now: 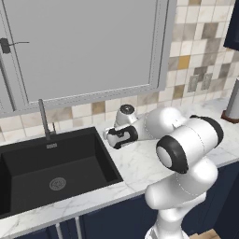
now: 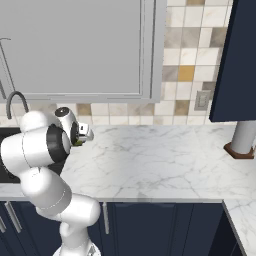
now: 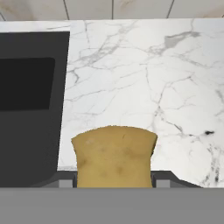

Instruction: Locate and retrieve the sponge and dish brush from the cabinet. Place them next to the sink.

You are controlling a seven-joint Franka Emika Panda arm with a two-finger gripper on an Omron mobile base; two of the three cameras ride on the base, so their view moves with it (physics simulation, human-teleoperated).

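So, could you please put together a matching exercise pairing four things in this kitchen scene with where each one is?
Things:
1. sponge
2. sink
3. faucet
4. cabinet

Places:
A. upright behind the basin, against the tiled wall
B. on the wall at the right, above the marble counter
C. between the fingers of the gripper, above the counter beside the sink
D. set into the counter, left of the arm

Pairs: 1-C, 2-D, 3-A, 4-B
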